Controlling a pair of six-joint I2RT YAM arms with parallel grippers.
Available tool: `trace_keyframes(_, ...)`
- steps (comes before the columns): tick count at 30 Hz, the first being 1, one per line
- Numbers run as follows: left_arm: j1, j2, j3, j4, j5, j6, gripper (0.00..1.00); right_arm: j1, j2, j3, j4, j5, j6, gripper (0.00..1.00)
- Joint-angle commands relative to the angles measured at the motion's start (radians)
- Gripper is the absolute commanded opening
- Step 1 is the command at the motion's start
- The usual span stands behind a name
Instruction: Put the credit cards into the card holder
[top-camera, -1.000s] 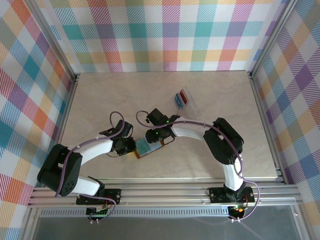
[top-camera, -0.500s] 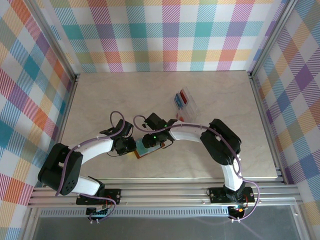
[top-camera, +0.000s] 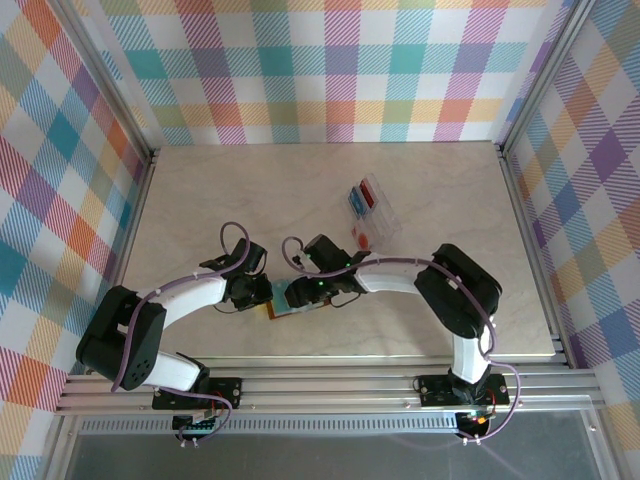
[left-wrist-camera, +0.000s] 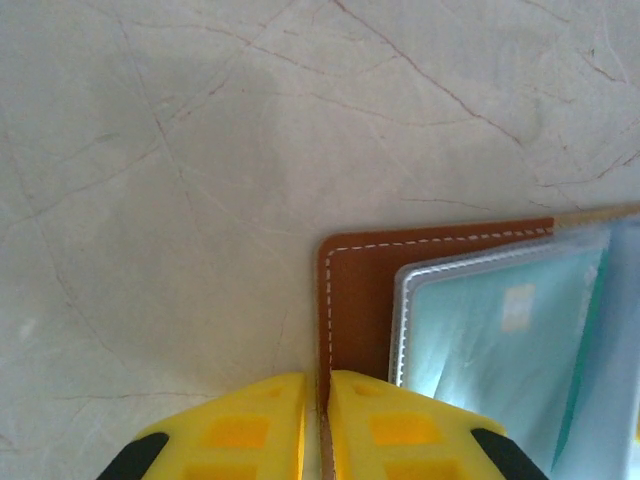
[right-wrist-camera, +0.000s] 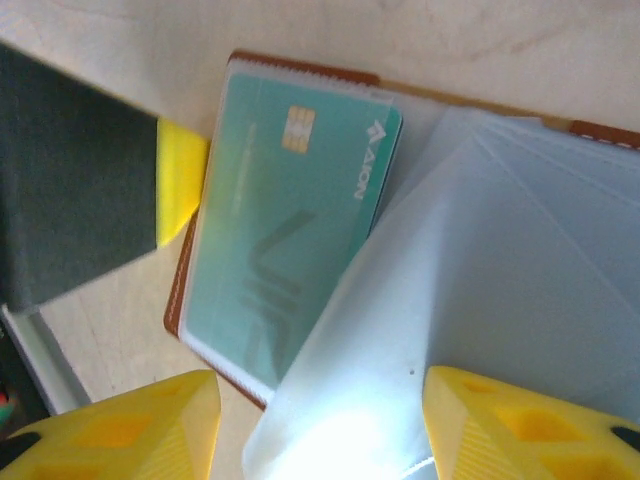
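1. Card holder (top-camera: 286, 302) lies open on the marbled tabletop (top-camera: 200, 200), towards the near edge and between the two grippers, its brown leather side down.
2. Left gripper (left-wrist-camera: 318, 388) has its yellow fingers (left-wrist-camera: 250, 425) pressed together on the holder's leather edge, just below a stitched corner.
3. One teal-green card (right-wrist-camera: 285, 230) with a gold chip sits in a clear pocket (right-wrist-camera: 215, 335) that lies flat against the leather.
4. Right gripper (right-wrist-camera: 320, 410) hovers over the holder with its fingers spread apart. The loose pocket leaves (right-wrist-camera: 500, 250) fan up between them, and I cannot tell whether they touch either finger.
5. Farther back and to the right, well apart from the holder, a clear plastic tray (top-camera: 387, 215) holds red and blue credit cards (top-camera: 358, 202).
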Motion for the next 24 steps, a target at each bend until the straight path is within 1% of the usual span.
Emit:
trace_keyframes(1,0.004,0.072,-0.034,-0.002,0.042,0.015,0.15,0.018,-0.030,-0.058,-0.051,0.010,0.019,0.57)
trace_keyframes(3,0.004,0.078,-0.032,0.004,0.051,0.015,0.15,0.029,-0.038,-0.059,-0.079,0.064,0.000,0.58)
trace_keyframes(6,0.004,0.086,-0.031,0.009,0.057,0.015,0.15,0.047,-0.039,-0.062,-0.078,0.088,-0.026,0.62)
trace_keyframes(9,0.004,0.088,-0.033,0.013,0.057,0.015,0.15,0.071,-0.017,-0.044,-0.107,0.143,-0.041,0.65)
trace_keyframes(11,0.004,0.090,-0.032,0.015,0.063,0.013,0.15,0.074,-0.003,-0.039,-0.096,0.145,-0.033,0.64)
trace_keyframes(13,0.004,0.095,-0.032,0.022,0.068,0.013,0.15,0.074,0.008,-0.033,-0.079,0.149,-0.020,0.60)
trace_keyframes(14,0.004,0.098,-0.031,0.025,0.072,0.013,0.15,0.074,0.014,-0.027,-0.078,0.160,-0.011,0.58)
trace_keyframes(21,0.002,0.106,-0.031,0.031,0.079,0.017,0.15,0.073,0.040,0.023,-0.063,0.190,0.014,0.21)
trace_keyframes(24,0.001,0.102,-0.032,0.032,0.082,0.021,0.15,0.073,0.034,0.035,-0.073,0.218,0.019,0.08)
